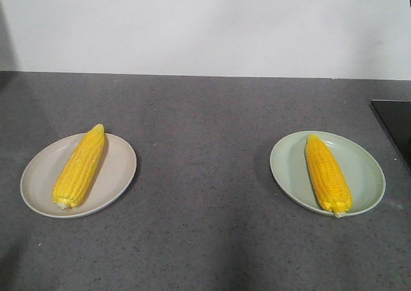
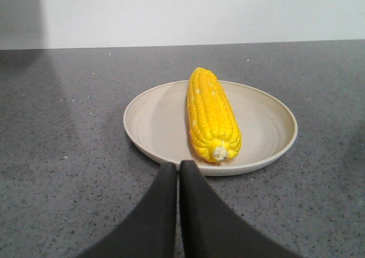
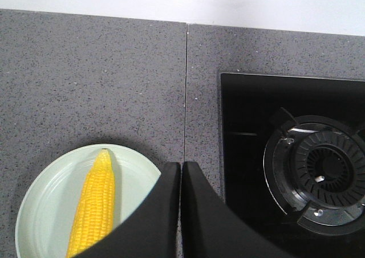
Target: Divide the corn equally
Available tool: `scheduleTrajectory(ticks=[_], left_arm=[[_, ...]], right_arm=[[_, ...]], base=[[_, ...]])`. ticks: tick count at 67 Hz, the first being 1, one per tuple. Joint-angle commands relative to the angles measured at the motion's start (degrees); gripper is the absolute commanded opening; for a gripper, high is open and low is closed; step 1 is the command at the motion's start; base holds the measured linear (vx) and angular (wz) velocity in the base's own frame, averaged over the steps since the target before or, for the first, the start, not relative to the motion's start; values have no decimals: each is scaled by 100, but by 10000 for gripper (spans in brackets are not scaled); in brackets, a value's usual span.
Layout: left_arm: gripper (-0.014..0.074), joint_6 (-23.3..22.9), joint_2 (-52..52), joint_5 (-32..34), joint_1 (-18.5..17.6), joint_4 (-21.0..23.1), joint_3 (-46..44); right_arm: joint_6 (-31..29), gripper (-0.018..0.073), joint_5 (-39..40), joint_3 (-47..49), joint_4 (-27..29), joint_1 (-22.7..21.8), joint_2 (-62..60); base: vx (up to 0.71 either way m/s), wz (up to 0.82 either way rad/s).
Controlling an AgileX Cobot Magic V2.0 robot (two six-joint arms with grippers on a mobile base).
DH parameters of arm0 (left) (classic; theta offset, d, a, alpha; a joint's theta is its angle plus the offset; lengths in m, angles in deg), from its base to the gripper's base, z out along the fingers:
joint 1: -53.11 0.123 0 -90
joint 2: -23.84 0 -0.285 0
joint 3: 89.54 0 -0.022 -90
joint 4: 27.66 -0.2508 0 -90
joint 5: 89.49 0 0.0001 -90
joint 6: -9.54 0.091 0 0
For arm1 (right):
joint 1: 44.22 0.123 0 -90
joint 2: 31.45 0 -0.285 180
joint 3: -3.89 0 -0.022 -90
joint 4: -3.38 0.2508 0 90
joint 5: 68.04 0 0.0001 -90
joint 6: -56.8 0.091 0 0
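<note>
As both plates carry one cob each: the split looks even, and I judge the task done or nearly so.
Left cob [image 1: 79, 167]: lies on the beige plate [image 1: 119, 175], long axis running front to back with a slight lean, tip to the rear, stub end toward the robot.
Right cob [image 1: 327, 173]: lies on the green plate [image 1: 366, 172], same front-to-back axis, tip to the rear, stub end hanging just at the near rim.
Plates: well apart on the grey surface [image 1: 205, 175], one to each side.
Left gripper [image 2: 178, 166]: fingers pressed together, nothing between them; it sits just short of the beige plate's near rim.
Left relation: cob lies straight ahead of the fingers and slightly right, stub end nearest, axis pointing away from them.
Right gripper [image 3: 181, 166]: fingers pressed together, empty; looking down from above.
Right relation: cob lies to the left of the fingers, axis roughly parallel to them, tip away.
Stove [image 3: 291, 167]: black hob with a burner, right of the green plate.
Nearer arm: each arm is closest to its own-side cob.
Next move, if any: judged a retreat, not a grasp.
</note>
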Motion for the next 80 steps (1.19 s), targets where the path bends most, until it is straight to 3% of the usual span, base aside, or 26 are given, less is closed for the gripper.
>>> scheduleTrajectory(ticks=[1,23,41,80], left_arm=[[-6,-222,-343,977,17,0,309],[-6,63,-662,556,24,-6,328],[-6,9,-662,564,434,113,328],[-6,9,-649,565,433,148,316]], right_arm=[[-27,-9,-35,134,-32,-28,-189],[-27,-9,-35,134,-32,-28,-189],[-27,-9,-35,134,-32,-28,-189],[-27,-9,-35,134,-32,-28,-189]], base=[[0,0],[0,0],[0,0],[0,0]])
